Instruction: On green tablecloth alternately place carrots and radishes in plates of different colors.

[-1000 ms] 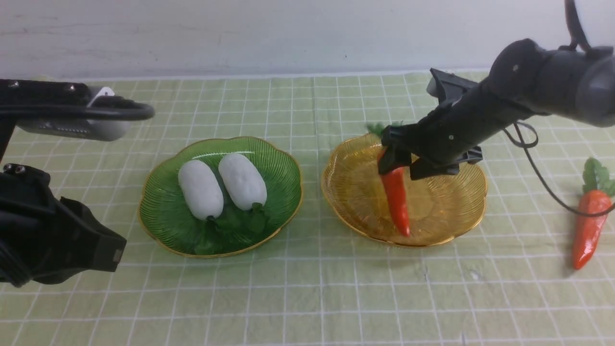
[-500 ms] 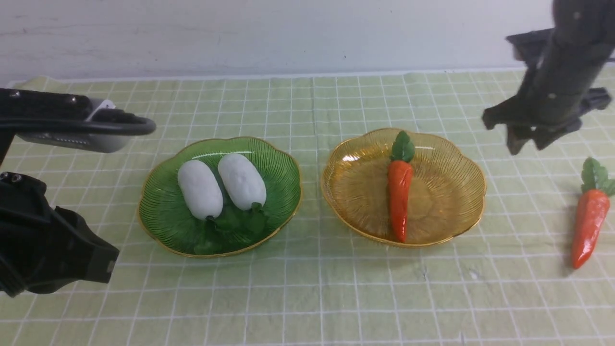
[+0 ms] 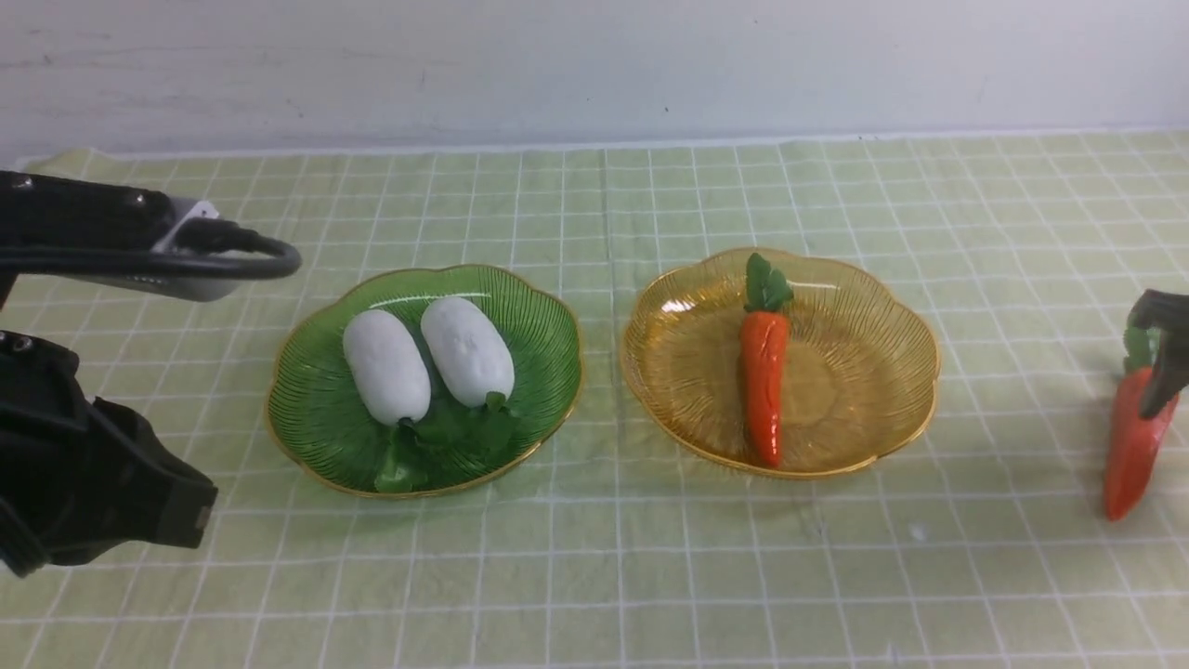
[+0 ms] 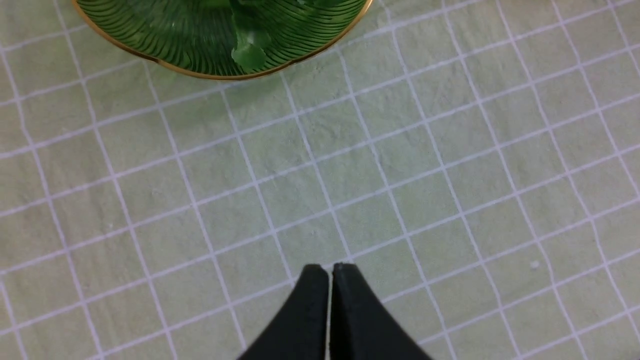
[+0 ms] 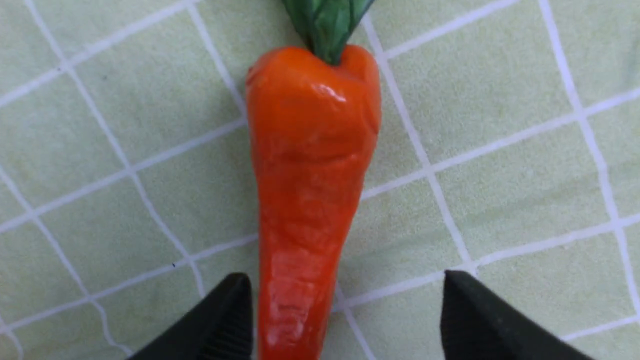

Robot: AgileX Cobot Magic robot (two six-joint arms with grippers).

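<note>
Though drawn flat to the bench's (image 3: pixel 576 148) far edge, looked faintly wrinkled in the green tablecloth (image 3: pixel 446 595), enough perhaps to snag low fingertips. Saw both radishes (image 3: pixel 386 367) on the green plate (image 3: pixel 297 465), leftward, and one carrot (image 3: pixel 764 386) on the amber plate (image 3: pixel 915 409), right of centre; risked crowding or rolling there if adding another too close. Found the loose carrot (image 3: pixel 1131 446) toward the right edge, between the right fingers (image 5: pixel 347 282), spread apart; seemed off-centre, so could nudge or twist under uneven closing. Noted the left fingers (image 4: pixel 330 267) together, gripping nothing.
</note>
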